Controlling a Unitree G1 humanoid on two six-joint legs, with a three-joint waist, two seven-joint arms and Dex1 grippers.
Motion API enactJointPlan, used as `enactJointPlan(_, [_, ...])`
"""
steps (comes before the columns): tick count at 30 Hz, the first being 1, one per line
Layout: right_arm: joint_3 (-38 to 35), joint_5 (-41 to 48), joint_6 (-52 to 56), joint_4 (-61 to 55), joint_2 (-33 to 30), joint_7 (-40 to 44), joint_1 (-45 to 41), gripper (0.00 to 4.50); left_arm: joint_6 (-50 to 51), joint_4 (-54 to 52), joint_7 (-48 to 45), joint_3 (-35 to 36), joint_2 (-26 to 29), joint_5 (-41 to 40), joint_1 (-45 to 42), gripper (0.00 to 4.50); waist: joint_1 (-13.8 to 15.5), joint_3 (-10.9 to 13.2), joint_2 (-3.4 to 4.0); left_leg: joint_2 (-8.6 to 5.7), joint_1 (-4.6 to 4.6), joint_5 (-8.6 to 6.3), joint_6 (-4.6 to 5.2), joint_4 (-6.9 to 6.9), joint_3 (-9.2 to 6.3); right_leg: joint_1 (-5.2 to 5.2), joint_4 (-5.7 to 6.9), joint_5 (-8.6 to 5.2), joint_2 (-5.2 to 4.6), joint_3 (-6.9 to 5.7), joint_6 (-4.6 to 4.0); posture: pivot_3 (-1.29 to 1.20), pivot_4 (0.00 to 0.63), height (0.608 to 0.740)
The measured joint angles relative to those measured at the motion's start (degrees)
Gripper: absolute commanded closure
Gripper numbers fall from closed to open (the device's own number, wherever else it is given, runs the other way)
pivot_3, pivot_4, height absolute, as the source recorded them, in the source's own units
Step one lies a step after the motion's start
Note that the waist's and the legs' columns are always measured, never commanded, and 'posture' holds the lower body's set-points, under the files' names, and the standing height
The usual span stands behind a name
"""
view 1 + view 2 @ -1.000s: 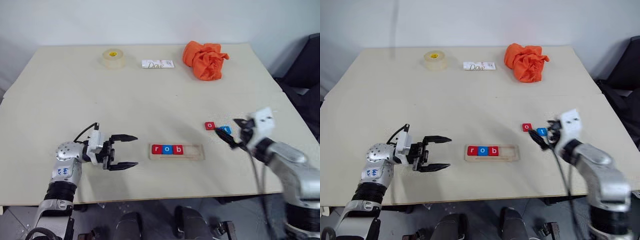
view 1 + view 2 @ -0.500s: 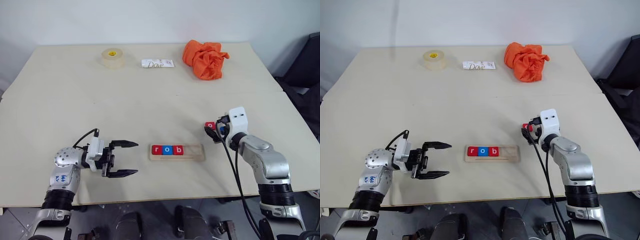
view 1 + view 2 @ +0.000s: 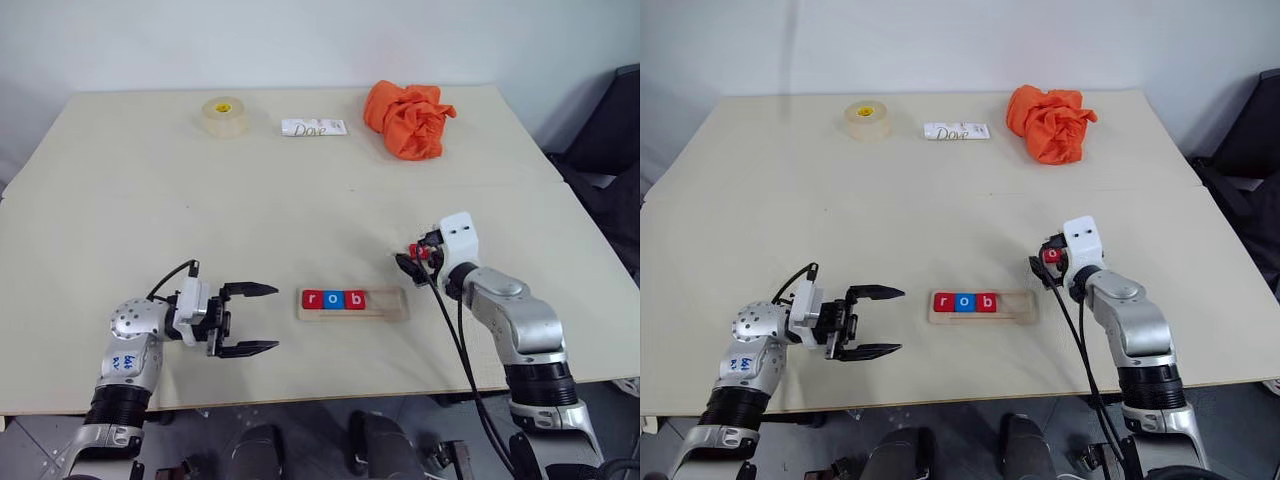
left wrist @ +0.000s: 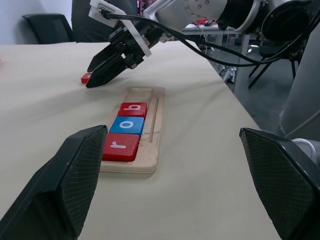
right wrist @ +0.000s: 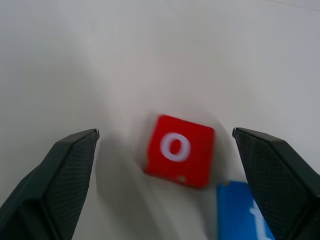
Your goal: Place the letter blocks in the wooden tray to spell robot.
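Right wrist view is showing the right end effector point(image 5: 165, 165) spread wide around a red o block point(image 5: 179, 150), grasping nothing; left end effector point(image 3: 250, 319) released.

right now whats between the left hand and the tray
Nothing: bare table between the left hand and the tray, seen in the left eye view.

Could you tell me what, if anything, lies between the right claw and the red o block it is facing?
Nothing visible does. The right claw is open with the red o block lying flat on bare table ahead of its gap; the blue t block sits beside it, off to one side.
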Motion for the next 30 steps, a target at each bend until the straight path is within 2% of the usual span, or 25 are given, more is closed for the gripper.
enactJointPlan(15, [1.1, -0.4, 5.6, -2.0, 0.6, -0.3, -1.4, 0.03, -1.2, 0.5, 0.5, 0.0, -0.7, 0.0, 0.0, 0.00, 0.0, 0.0, 0.00, 0.00, -0.01, 0.00, 0.00, -0.01, 0.00, -0.01, -0.01, 0.00, 0.00, 0.00, 0.00, 0.00, 0.150, 0.740])
enactJointPlan(18, [1.5, -0.5, 6.5, -2.5, 0.6, -0.6, -1.4, 0.58, -1.3, 0.5, 0.7, 0.0, -1.2, 0.0, 0.0, 0.00, 0.0, 0.0, 0.00, 0.00, -0.01, 0.00, 0.00, -0.01, 0.00, 0.00, -0.02, 0.00, -0.01, 0.00, 0.00, 0.00, 0.150, 0.740])
enactJointPlan(25, [1.5, -0.5, 7.1, -2.6, 0.8, -1.3, -1.9, 2.92, -1.3, 0.5, 1.2, 0.0, -1.3, 0.1, 0.0, 0.00, 0.0, 0.0, 0.00, 0.00, -0.01, 0.00, 0.00, -0.01, 0.00, -0.01, -0.02, 0.00, -0.01, 0.00, 0.00, 0.00, 0.150, 0.740])
enactJointPlan(26, [1.5, -0.5, 7.0, -2.6, 0.8, -1.3, -2.1, 3.09, -1.3, 0.5, 1.3, 0.0, -1.3, 0.1, 0.0, 0.00, 0.0, 0.0, 0.00, 0.00, -0.01, 0.00, 0.00, -0.01, 0.00, -0.01, -0.02, 0.00, -0.01, 0.00, 0.00, 0.00, 0.150, 0.740])
enactJointPlan(30, [1.2, -0.2, 6.9, -2.9, 0.8, -1.3, -2.8, 3.08, -1.3, 0.6, 1.4, 0.0, -1.4, 0.1, -0.1, 0.00, 0.0, 0.0, 0.00, 0.00, -0.01, 0.00, 0.00, -0.02, 0.00, -0.02, -0.02, 0.00, -0.01, 0.00, 0.00, 0.00, 0.150, 0.740])
